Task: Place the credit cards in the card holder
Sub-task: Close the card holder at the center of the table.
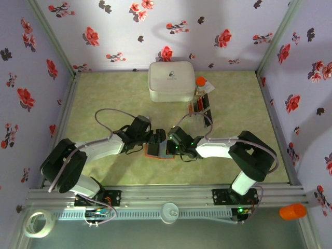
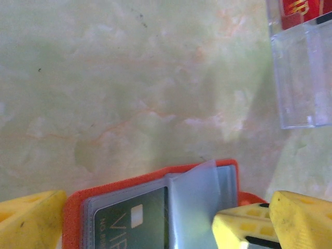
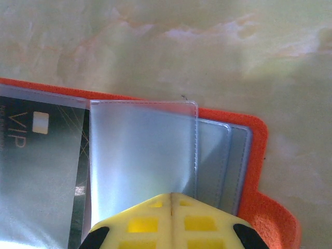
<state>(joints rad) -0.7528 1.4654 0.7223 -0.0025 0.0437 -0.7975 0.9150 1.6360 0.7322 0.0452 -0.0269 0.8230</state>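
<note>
Table [image 1: 104, 98]: pale green, marbled top with faint orange veins, walled on three sides.

On it:
- white rounded case [image 1: 171, 80], far centre, lid down.
- clear plastic rack [image 1: 202, 110] just right of the case, standing close to its near corner (contents too small to read from above).
- card holder [image 1: 155, 153], bright orange, lying open and flat, near centre, well apart from case and rack.

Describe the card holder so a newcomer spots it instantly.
Find the big white case at the table's back. In front of it, toward the near edge, the card holder lies open, flat. Its bright orange cover and clear sleeves, one holding a dark VIP card, mark it out.
</note>
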